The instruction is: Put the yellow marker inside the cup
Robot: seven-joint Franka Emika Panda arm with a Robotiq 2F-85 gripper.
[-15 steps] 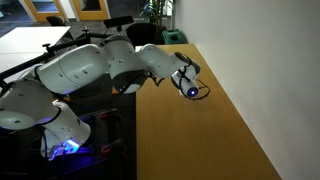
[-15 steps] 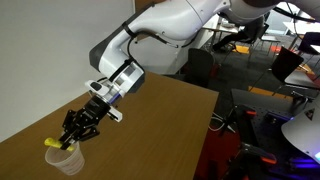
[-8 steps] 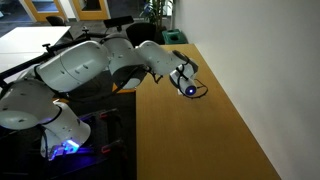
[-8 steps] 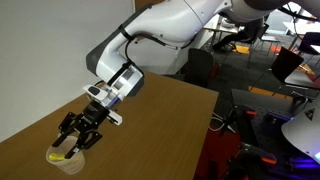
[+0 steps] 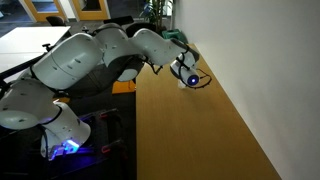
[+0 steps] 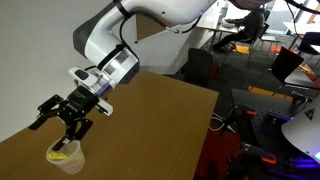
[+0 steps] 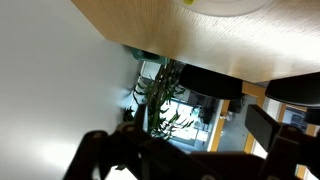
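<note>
The cup (image 6: 66,157), small and translucent, stands on the wooden table near the wall. The yellow marker (image 6: 60,154) lies inside it, showing as a yellow patch through the plastic. My gripper (image 6: 60,122) hangs just above the cup, open, with its fingers spread and nothing between them. In the wrist view only the cup's rim (image 7: 232,7) and a sliver of the yellow marker (image 7: 187,2) show at the top edge, while the gripper (image 7: 190,150) appears as dark open fingers at the bottom. In an exterior view the gripper (image 5: 191,77) is by the wall and hides the cup.
The wooden table (image 6: 150,130) stretches from the cup toward the room. A white wall (image 5: 260,70) runs along one long side of it. Chairs and desks (image 6: 290,60) stand beyond the far edge.
The gripper opened and let go of the yellow marker, which dropped into the cup. The gripper then lifted a little above the cup.
</note>
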